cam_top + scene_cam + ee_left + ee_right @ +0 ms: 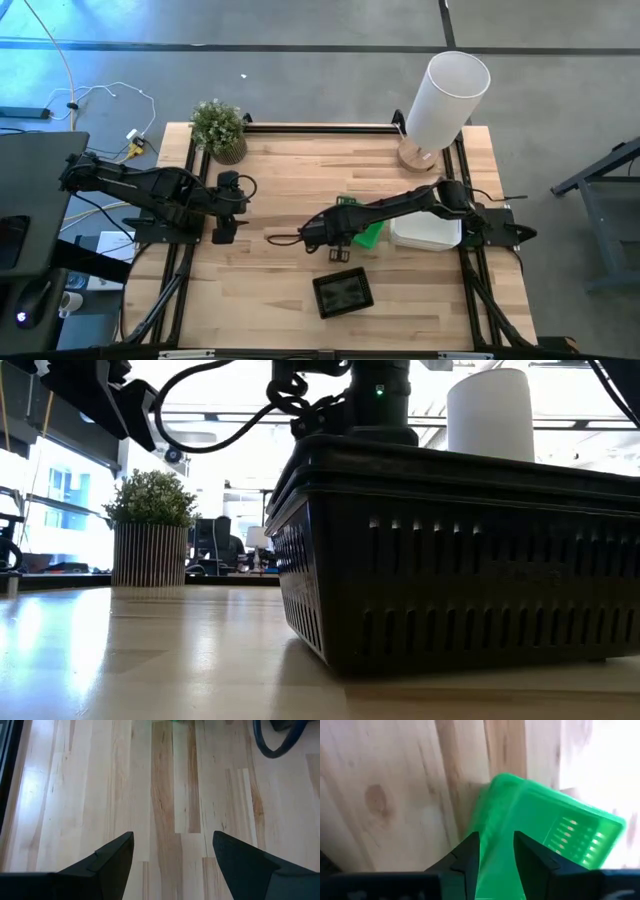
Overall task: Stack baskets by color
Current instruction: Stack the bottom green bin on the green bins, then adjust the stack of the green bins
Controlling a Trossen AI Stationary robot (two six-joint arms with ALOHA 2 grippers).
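Note:
A bright green basket [372,234] lies on the table's middle, next to a white basket [428,234]. My right gripper [495,845] points down at the green basket's near-left end, fingers apart, one on each side of its wall [496,865]. In the high view this gripper [335,238] sits just left of the green basket. A black basket [343,292] stands nearer the front edge and fills the low view [450,560]; it shows two rims, one in the other. My left gripper [172,865] hangs open over bare wood at the table's left [225,208]. My right gripper comes from above with the green basket's wall [496,865] in the gap between its two fingers [470,852]. Whether either finger touches the wall, I cannot tell. The basket lies on the table.
A tall white cylinder [445,95] stands at the far right and a small potted plant [218,128] at the far left. Black frame rails [320,127] run along the table's edges. Bare wood lies between the two grippers.

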